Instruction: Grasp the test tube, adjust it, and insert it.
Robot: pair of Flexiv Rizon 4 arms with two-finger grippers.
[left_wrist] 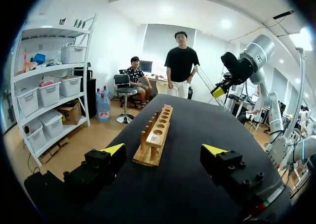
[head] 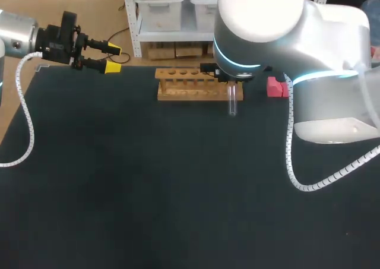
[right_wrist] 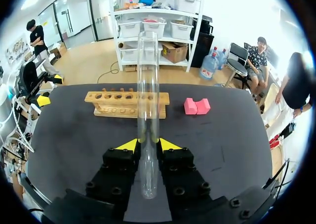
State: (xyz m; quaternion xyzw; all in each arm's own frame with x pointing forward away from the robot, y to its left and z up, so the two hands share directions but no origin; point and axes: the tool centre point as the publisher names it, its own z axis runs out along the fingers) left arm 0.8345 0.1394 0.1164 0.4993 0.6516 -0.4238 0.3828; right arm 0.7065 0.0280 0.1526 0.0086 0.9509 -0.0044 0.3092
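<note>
A clear glass test tube (right_wrist: 148,80) is clamped between the yellow tips of my right gripper (right_wrist: 148,145), which is shut on it; the tube runs straight out along the fingers. In the head view the test tube (head: 233,101) shows under my right wrist, just in front of the right end of the wooden rack (head: 199,85). The rack (right_wrist: 127,104) has a row of several holes and lies ahead of the tube. My left gripper (head: 112,57) stands open and holds nothing at the table's far left corner. From there its own view shows the left gripper (left_wrist: 163,150) facing the rack (left_wrist: 157,135) end-on.
A pink block (head: 276,88) lies right of the rack, also visible as the pink block (right_wrist: 196,106) ahead of the right gripper. My right arm (head: 309,49) looms over the table's back right. The black table (head: 148,186) stretches toward the front.
</note>
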